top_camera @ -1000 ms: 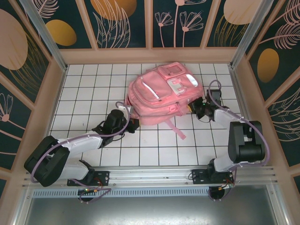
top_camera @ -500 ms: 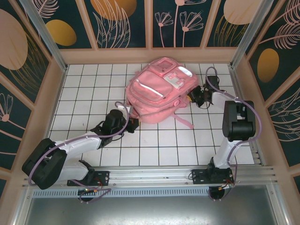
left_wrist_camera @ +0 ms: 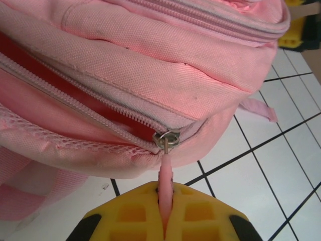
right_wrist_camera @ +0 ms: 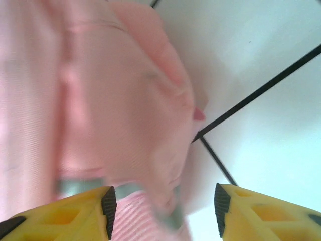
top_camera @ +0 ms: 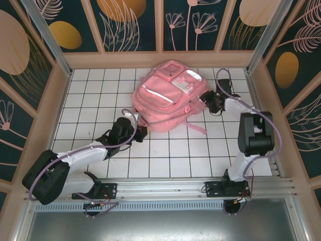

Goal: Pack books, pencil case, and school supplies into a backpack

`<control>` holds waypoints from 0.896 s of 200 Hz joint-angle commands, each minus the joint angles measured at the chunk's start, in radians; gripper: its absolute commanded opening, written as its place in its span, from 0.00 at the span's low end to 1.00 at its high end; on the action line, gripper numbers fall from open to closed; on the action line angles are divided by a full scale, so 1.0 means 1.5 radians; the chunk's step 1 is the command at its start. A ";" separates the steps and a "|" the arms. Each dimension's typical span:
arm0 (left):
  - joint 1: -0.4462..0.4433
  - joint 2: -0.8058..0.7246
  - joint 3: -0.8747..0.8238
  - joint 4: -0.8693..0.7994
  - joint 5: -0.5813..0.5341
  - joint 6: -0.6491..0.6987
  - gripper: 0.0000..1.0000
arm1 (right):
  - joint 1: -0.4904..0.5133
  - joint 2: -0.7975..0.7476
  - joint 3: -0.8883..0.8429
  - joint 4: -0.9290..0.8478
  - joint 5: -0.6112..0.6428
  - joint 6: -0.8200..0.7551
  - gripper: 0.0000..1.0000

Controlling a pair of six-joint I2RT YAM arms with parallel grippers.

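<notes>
Backpack sits toward the table's far edge, w/ our left gripper clamped on the zip pull. Right gripper fingers are apart beside it. Unbraced, we risk dragging it vs. sliding the zip.

Item: large pink fabric backpack, lying flat far-centre on white gridded bench, front pockets and pale reflective stripe up. One strap trails near-right. Zip partly open.
</notes>
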 commanded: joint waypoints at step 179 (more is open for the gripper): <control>-0.097 0.082 0.075 0.048 0.015 -0.019 0.00 | 0.341 -0.161 -0.271 0.373 -0.109 0.323 0.48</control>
